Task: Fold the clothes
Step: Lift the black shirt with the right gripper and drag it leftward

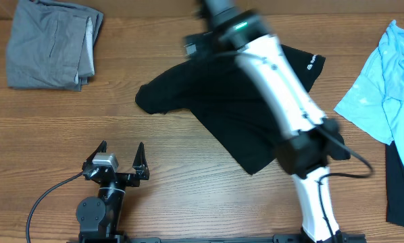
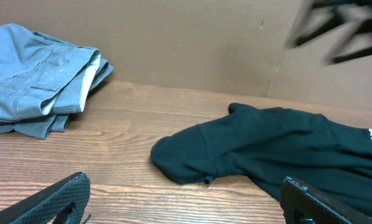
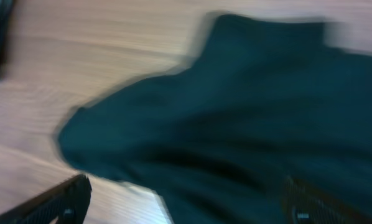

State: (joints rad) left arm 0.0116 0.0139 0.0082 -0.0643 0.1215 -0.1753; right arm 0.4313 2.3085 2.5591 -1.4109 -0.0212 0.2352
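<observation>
The black T-shirt (image 1: pixel 215 111) lies crumpled mid-table, its white sleeve logo (image 1: pixel 313 64) at the right. It also shows in the left wrist view (image 2: pixel 279 149) and, blurred, in the right wrist view (image 3: pixel 223 112). A folded grey garment (image 1: pixel 50 44) lies at the far left. A light-blue shirt (image 1: pixel 391 81) lies at the right edge. My left gripper (image 1: pixel 121 160) is open and empty above the table, in front of the black shirt's left end. My right gripper (image 1: pixel 195 44) hovers blurred over the shirt's far edge, with its jaws (image 3: pixel 186 199) open and empty.
A dark garment (image 1: pixel 399 192) lies partly under the light-blue shirt at the right edge. My right arm (image 1: pixel 283 94) stretches across the black shirt from the front right. A brown wall (image 2: pixel 192 43) backs the table.
</observation>
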